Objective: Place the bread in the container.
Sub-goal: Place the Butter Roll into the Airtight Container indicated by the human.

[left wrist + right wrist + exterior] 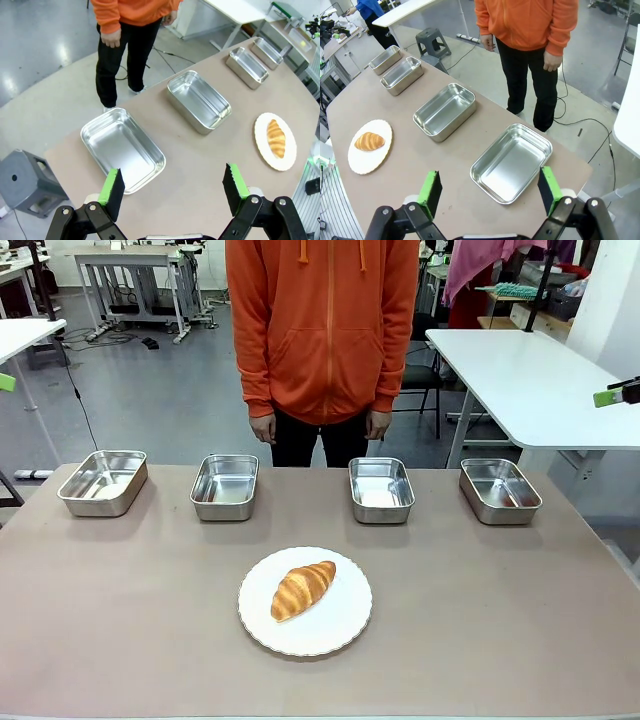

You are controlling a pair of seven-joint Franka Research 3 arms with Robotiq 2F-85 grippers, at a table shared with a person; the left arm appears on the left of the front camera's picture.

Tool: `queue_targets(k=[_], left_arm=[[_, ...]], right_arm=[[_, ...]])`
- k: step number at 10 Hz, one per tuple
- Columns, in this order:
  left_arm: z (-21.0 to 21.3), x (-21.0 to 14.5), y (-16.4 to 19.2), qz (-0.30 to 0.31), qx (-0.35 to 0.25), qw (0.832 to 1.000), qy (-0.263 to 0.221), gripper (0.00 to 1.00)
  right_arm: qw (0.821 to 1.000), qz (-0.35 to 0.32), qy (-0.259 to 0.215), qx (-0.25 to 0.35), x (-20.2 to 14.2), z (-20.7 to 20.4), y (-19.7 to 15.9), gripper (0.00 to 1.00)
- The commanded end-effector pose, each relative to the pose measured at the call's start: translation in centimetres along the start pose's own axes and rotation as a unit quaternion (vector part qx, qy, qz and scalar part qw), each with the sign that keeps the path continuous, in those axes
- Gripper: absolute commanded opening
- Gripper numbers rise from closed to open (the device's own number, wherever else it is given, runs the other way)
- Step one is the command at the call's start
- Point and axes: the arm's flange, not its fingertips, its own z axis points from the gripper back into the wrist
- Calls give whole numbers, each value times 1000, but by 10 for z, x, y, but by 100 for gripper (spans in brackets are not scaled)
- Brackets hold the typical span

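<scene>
The bread, a golden-brown croissant (303, 589), lies on a round white plate (340, 626) at the table's middle front. Four alike steel pans stand empty in a row behind it, and either could be the container: far left (103, 481), middle left (224, 486), middle right (381, 489), far right (499, 490). My left gripper (172, 184) hangs open, high above the left end pan (122, 142), with the croissant (275, 137) far off. My right gripper (490, 192) hangs open above the right end pan (512, 162), away from the croissant (369, 141).
A person in an orange hoodie (322, 330) stands at the far edge behind the middle pans, hands down. The brown table (500, 630) is bare around the plate. A white table (520, 380) stands at the back right. A grey stool (25, 177) sits beyond the left corner.
</scene>
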Motion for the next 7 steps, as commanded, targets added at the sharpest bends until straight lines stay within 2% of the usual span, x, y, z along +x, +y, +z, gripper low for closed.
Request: queue_targets(k=[1, 7], left_arm=[[0, 0, 0, 2, 0, 1000, -3, 100], [0, 0, 0, 2, 0, 1000, -3, 100]], right_arm=[[1000, 2, -1, 0, -1, 1, 0, 100], [1000, 2, -1, 0, -1, 1, 0, 100]])
